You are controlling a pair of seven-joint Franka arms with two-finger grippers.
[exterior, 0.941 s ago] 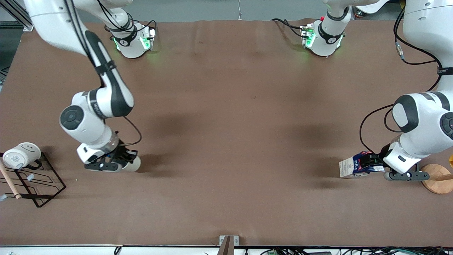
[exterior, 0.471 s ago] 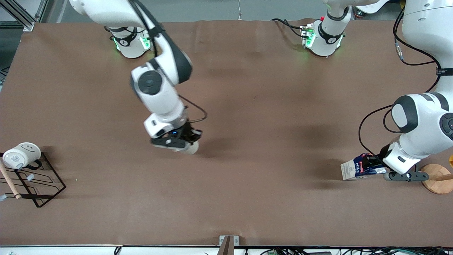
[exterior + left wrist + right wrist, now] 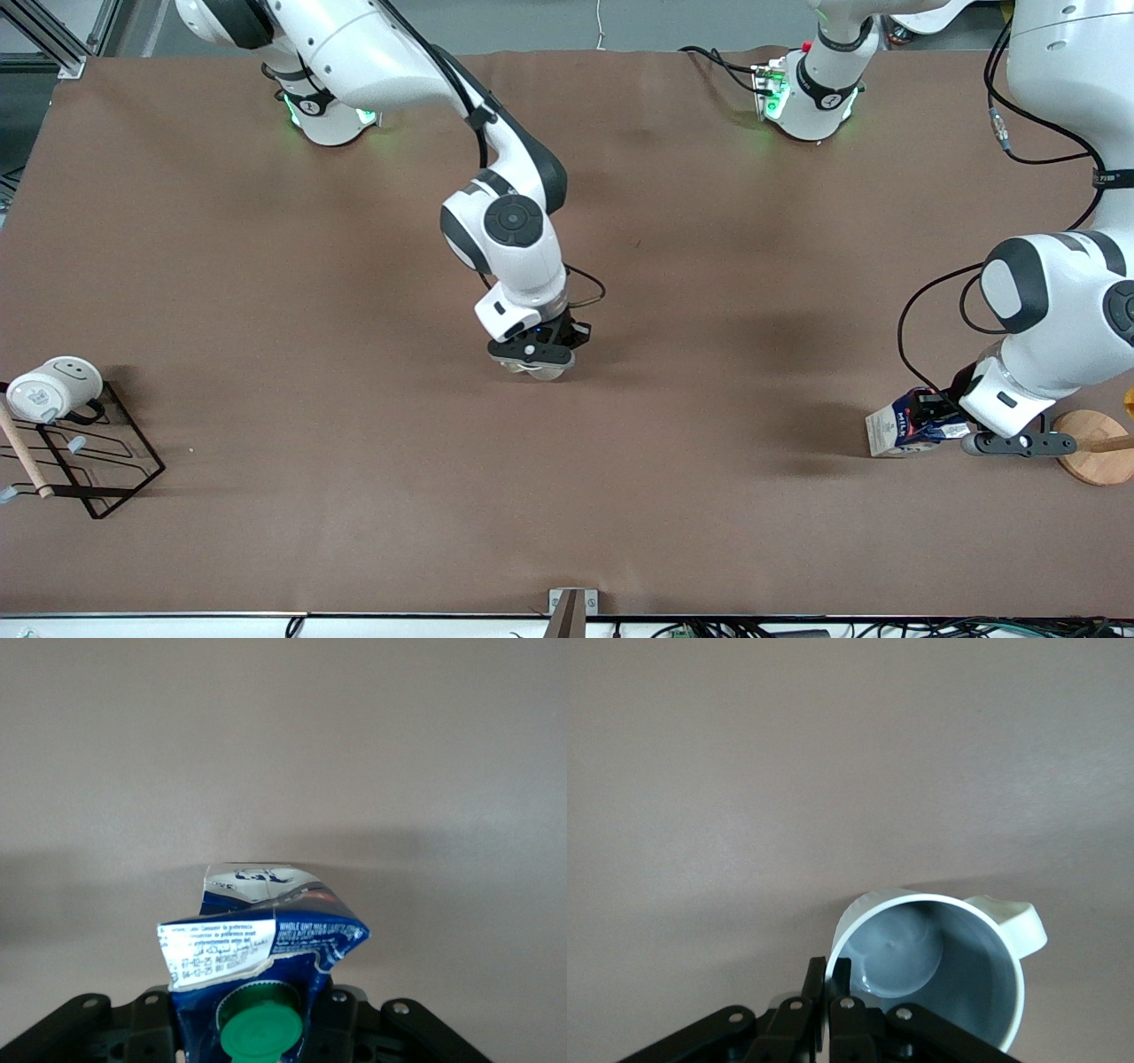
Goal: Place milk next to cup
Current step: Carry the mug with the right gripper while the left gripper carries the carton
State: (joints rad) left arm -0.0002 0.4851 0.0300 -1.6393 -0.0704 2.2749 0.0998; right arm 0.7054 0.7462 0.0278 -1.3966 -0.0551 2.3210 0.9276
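The milk [image 3: 893, 431] is a dark blue and white carton at the left arm's end of the table. My left gripper [image 3: 930, 420] is shut on it. In the left wrist view the milk's crumpled gable top [image 3: 266, 935] and green cap [image 3: 258, 1033] sit between the fingers of the left gripper [image 3: 257, 1041]. The grey-beige cup [image 3: 545, 369] hangs low over the middle of the table, and my right gripper [image 3: 532, 354] is shut on it. In the right wrist view the right gripper [image 3: 829, 979] pinches the rim of the cup [image 3: 939, 970], with the handle [image 3: 1021, 926] pointing away.
A white smiley mug [image 3: 51, 386] rests on a black wire rack [image 3: 106, 483] at the right arm's end, with a wooden stick [image 3: 22, 461] across it. A round wooden base [image 3: 1095, 450] lies beside the left gripper, close to the milk.
The right arm has carried the cup from beside the wire rack to the table's middle. The left gripper has shut on the milk, and the carton has shifted slightly toward the wooden base.
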